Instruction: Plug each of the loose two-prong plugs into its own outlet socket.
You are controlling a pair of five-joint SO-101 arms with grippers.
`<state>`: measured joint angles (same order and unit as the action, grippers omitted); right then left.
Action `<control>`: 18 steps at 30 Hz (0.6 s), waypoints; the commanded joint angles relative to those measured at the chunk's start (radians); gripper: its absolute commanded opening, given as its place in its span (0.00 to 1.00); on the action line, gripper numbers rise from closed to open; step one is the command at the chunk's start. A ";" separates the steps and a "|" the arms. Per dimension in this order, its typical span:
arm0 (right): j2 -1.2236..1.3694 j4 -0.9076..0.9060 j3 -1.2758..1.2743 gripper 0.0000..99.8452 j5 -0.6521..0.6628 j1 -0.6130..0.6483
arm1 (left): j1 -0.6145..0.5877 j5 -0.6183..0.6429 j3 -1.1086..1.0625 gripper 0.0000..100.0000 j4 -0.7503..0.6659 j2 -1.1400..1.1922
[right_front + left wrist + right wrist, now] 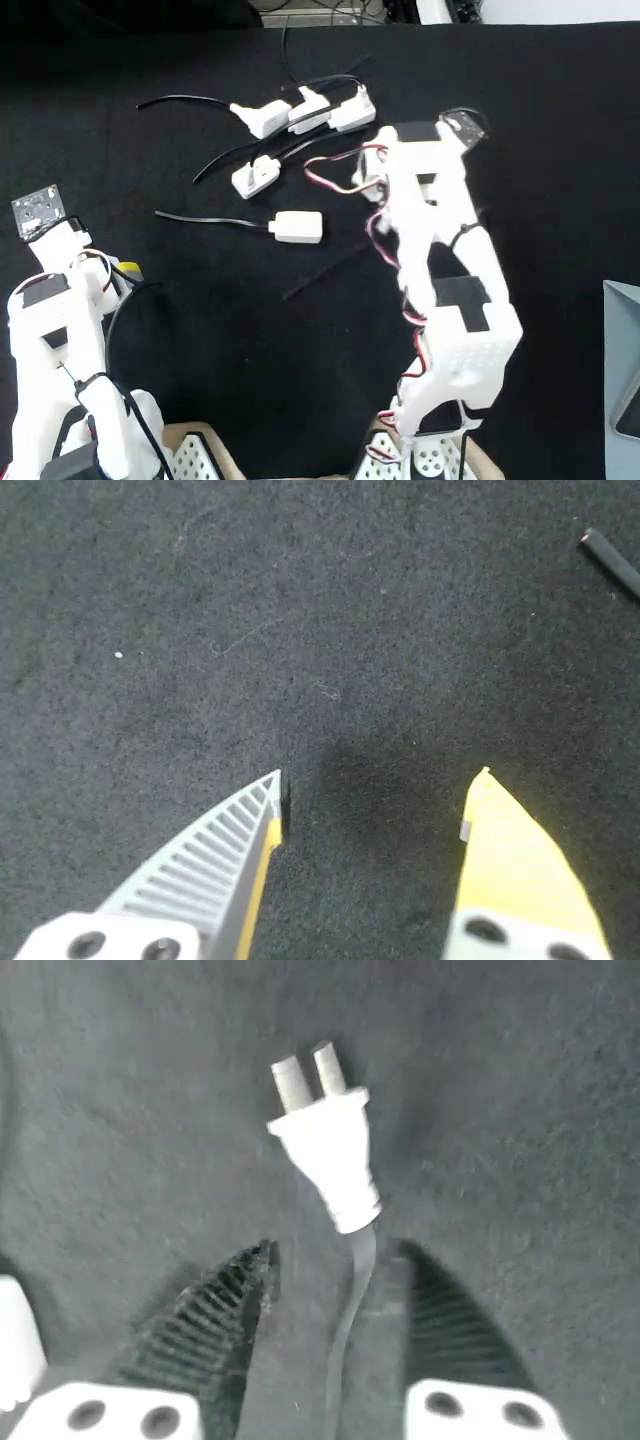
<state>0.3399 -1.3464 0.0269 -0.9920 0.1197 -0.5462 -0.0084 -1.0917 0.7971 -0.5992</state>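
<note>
One plug [325,1150] just beyond right pincer [335,1252]

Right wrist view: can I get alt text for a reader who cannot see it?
A white two-prong plug lies on black cloth, prongs pointing away from the camera. Its cord runs back between the open fingers of the right hand.
</note>
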 commanded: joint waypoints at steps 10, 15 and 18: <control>-0.067 -0.302 0.165 0.27 0.560 0.063 | 0.013 0.000 0.035 0.29 -0.014 -0.020; -0.067 -0.405 0.216 0.27 1.114 0.046 | 0.013 0.000 0.035 0.29 -0.014 -0.020; -0.067 -0.407 0.197 0.27 1.404 0.025 | 0.027 0.000 0.033 0.29 -0.014 -0.020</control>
<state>0.3399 -1.7223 0.1895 0.0867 0.1765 -0.5462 -0.0084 -1.0917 0.7971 -0.5992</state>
